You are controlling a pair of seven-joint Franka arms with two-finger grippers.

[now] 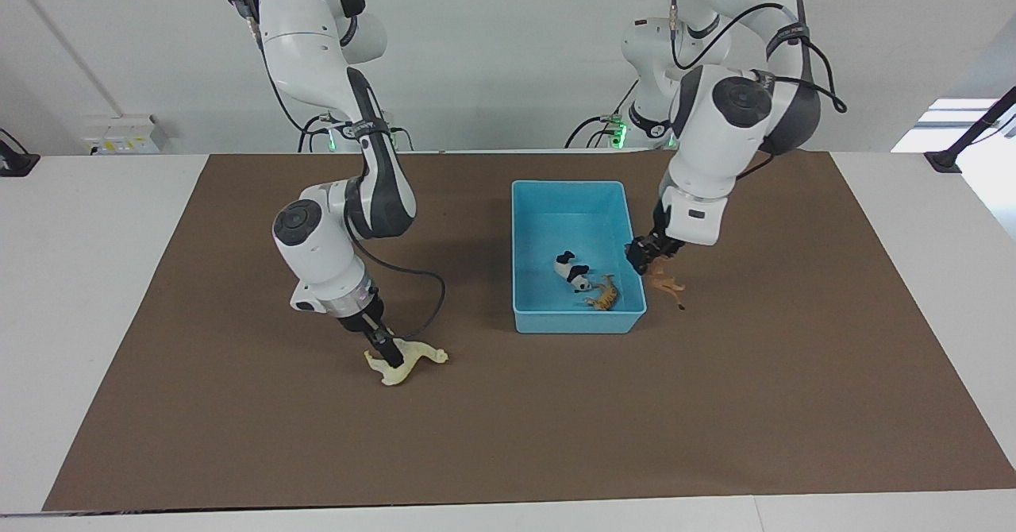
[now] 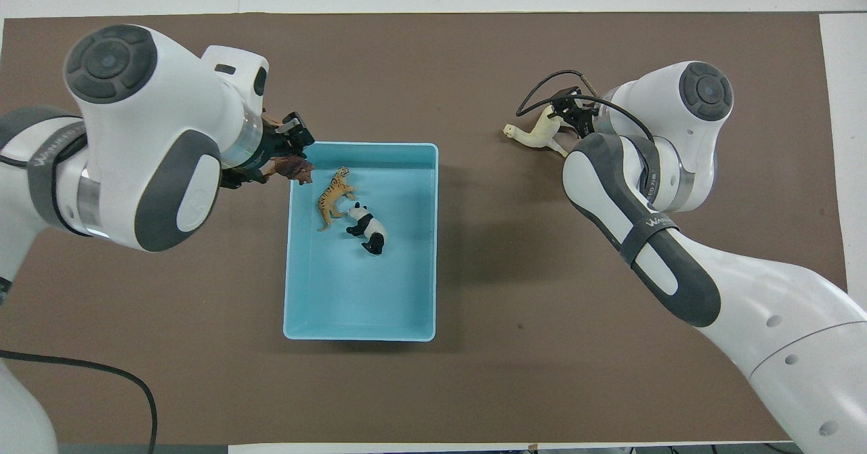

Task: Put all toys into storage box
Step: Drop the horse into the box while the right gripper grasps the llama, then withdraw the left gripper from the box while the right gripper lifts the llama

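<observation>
Blue box [image 1: 528, 230] holds panda [image 1: 573, 270] and tiger [image 1: 603, 294]. My left claw [image 1: 647, 258] grips the lion [image 1: 665, 282] at the box's three o'clock; my right claw [image 1: 385, 351], spread wide, straddles the horse [image 1: 409, 361].

Brown mat [image 1: 508, 437] across a white table [image 1: 87, 278], white socket box [image 1: 123, 133] at the wall.

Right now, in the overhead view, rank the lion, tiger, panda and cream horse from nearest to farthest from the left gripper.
1. Lion: at the left gripper, beside the box wall.
2. Tiger: in the box, at the end farther from the robots.
3. Panda: in the box, beside the tiger.
4. Horse: on the mat under the right gripper.
</observation>
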